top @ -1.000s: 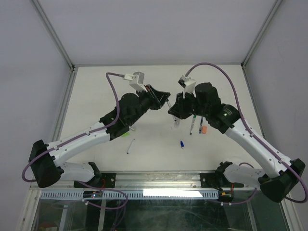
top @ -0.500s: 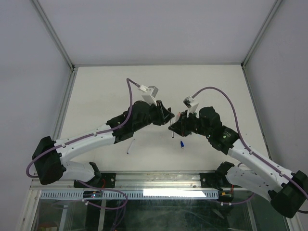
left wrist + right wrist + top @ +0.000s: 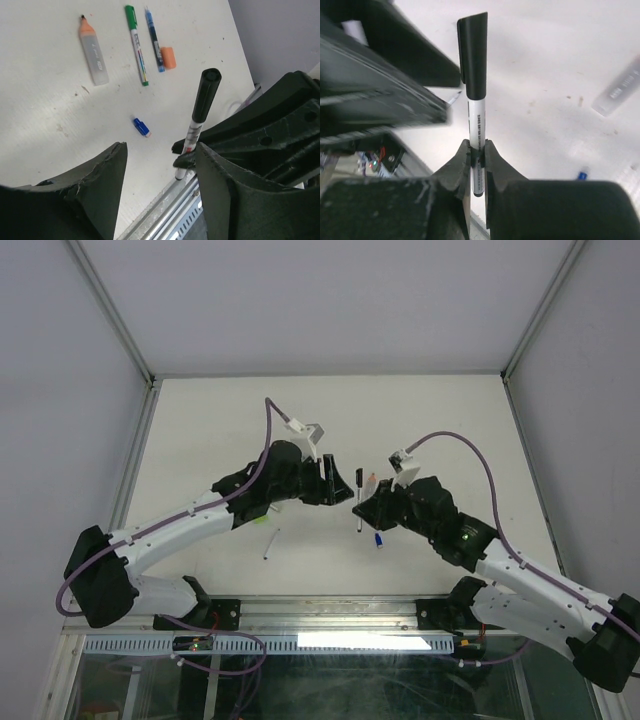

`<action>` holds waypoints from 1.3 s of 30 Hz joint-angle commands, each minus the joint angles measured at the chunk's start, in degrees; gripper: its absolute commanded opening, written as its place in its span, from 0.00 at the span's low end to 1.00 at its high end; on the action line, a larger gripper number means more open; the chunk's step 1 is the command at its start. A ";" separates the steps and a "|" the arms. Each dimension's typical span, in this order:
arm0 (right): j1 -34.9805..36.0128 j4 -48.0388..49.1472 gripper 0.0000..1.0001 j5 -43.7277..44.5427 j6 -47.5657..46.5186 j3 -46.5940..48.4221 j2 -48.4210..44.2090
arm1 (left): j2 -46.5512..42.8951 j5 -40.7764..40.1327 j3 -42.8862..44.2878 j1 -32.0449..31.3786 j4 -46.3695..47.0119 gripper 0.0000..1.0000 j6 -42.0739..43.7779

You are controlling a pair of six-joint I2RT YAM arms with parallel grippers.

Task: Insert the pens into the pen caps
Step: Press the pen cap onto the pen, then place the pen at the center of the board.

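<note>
Listing from the left as the overhead camera has it, we enter first a loose pen [image 3: 270, 543], white-barrelled, lying flat on the table [image 3: 200, 440] near the left arm [image 3: 180, 528]. Next, the left gripper [image 3: 160, 149]: released, its two fingers [image 3: 102, 175] standing wide apart and touching nothing. Just beyond them we record the capped pen [image 3: 476, 117], upright and off the table, its black cap [image 3: 473, 55] seated on the upper end. Right gripper [image 3: 477, 150]: clenched on that pen's white barrel low down, the pads [image 3: 457, 165] pressing from either side, a short stub of barrel showing below them. On the table just right of the held pen we note one blue cap [image 3: 378, 539], lying alone. Farther out, seen from the left wrist and taken left to right, lie four more items: a pale pen [image 3: 93, 52] with an orange tip; a green pen [image 3: 136, 45], green-capped; a blue pen [image 3: 154, 37]; and an orange cap [image 3: 168, 57], touching or just beside the blue pen's lower end, we cannot tell which. All four lie well apart from both grippers.
</note>
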 commanded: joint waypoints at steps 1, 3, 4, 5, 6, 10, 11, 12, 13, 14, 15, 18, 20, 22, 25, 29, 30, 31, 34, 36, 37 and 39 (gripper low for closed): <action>-0.24 -6.40 0.00 12.52 8.40 0.89 -1.24 | -5.44 2.70 4.02 4.48 -3.32 0.58 4.30; -0.27 -10.89 0.00 15.93 10.42 2.99 0.63 | -6.76 2.18 4.08 6.33 -5.30 0.58 5.68; -0.37 -12.92 0.00 17.51 10.94 4.41 1.95 | -7.44 2.04 4.07 7.34 -5.89 0.59 5.98; -0.53 -15.22 0.00 18.84 11.48 5.96 3.47 | -8.09 1.89 4.00 8.53 -6.83 0.59 6.70; -0.84 -17.50 0.00 20.11 11.82 7.56 5.05 | -8.58 1.67 3.95 9.61 -8.35 0.59 7.24; -3.26 -23.92 0.00 22.70 12.13 13.94 13.73 | -10.22 -1.96 4.42 12.42 -13.80 0.60 10.35; -3.78 -24.93 0.00 22.99 12.16 15.25 15.68 | -10.62 -2.89 4.51 12.67 -14.85 0.60 11.33; -4.98 -25.56 0.00 22.84 12.02 16.34 17.44 | -10.97 -3.81 4.50 12.94 -15.86 0.60 12.11; -6.03 -25.93 0.01 22.63 11.80 17.11 19.07 | -11.34 -4.55 4.47 13.05 -16.61 0.60 12.95; -6.99 -25.86 0.01 22.56 11.69 17.69 20.48 | -11.63 -5.24 4.30 13.19 -17.24 0.61 13.70; -7.87 -25.85 0.01 22.37 11.72 18.22 21.89 | -11.90 -5.73 4.01 13.27 -17.64 0.61 14.21; -10.68 -25.94 0.01 22.01 12.35 18.95 25.64 | -12.69 -8.62 2.27 13.52 -18.38 0.61 14.73; -11.84 -26.01 0.01 22.07 12.63 19.33 27.84 | -13.56 -10.66 0.90 13.64 -18.39 0.61 14.40; -12.74 -26.01 0.01 21.76 12.82 19.75 30.15 | -14.18 -12.04 -0.47 13.64 -18.39 0.62 14.09; -13.61 -25.83 0.03 21.04 12.93 20.56 33.21 | -14.87 -14.34 -2.41 13.72 -18.39 0.62 13.88; -14.20 -26.18 0.05 20.65 13.54 21.99 37.16 | -16.02 -15.08 -4.91 13.67 -18.22 0.62 13.14; -14.33 -26.36 0.06 20.65 13.78 22.28 37.98 | -16.36 -14.83 -5.54 13.71 -18.17 0.62 12.81; -14.53 -26.22 0.06 20.62 14.08 22.37 38.67 | -16.76 -14.30 -6.27 13.74 -17.95 0.62 12.65; -15.20 -25.33 0.06 20.79 14.48 22.96 40.45 | -17.12 -12.94 -6.62 13.65 -17.50 0.62 12.92; -15.68 -25.25 0.07 20.80 14.38 23.85 42.05 | -16.81 -13.26 -6.48 13.71 -17.41 0.62 13.33; -15.87 -25.42 0.07 20.87 14.11 24.48 42.91 | -16.55 -13.35 -6.35 13.69 -17.42 0.62 13.52; -16.17 -25.90 0.08 21.18 13.44 25.80 44.81 | -16.07 -13.05 -6.20 13.72 -17.40 0.62 13.58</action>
